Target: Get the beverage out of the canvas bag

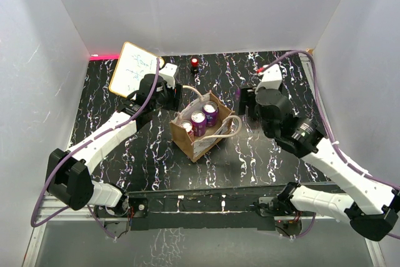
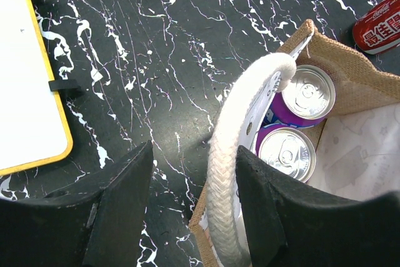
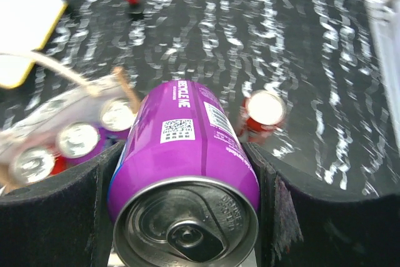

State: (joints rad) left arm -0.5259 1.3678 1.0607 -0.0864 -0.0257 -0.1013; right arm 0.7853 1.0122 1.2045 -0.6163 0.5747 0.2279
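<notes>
The right hand (image 3: 184, 154) is clamped on a purple can (image 3: 187, 126), pads pressed on opposite sides of the body, with the can lying level and its lid facing the wrist camera. From above, this hand is just right of the canvas bag (image 1: 201, 142), outside its rim and towards the right edge of the surface (image 1: 262, 161), so the beverage looks clear of the bag. It hangs in the air.

The can is smooth painted metal: rigid if full, but thin-walled, slick and round, so it can roll or slip between flat pads. The mid-body grip shown seems the safest place to hold it; near the lid or base the taper gives less purchase. If full it carries real weight, so setting it down calls for a slow tilt.

The bag stands near the middle of the surface with three more cans upright inside. It is soft cloth and will probably drag or tip if pulled. The left hand (image 2: 194, 154) is part open on the bag's left, its fingers (image 2: 119, 211) either side of the cream handle (image 2: 228, 173) without pinching it. A whiteboard (image 1: 133, 69) lies at the far left corner and a small red and black object stands by the far edge
</notes>
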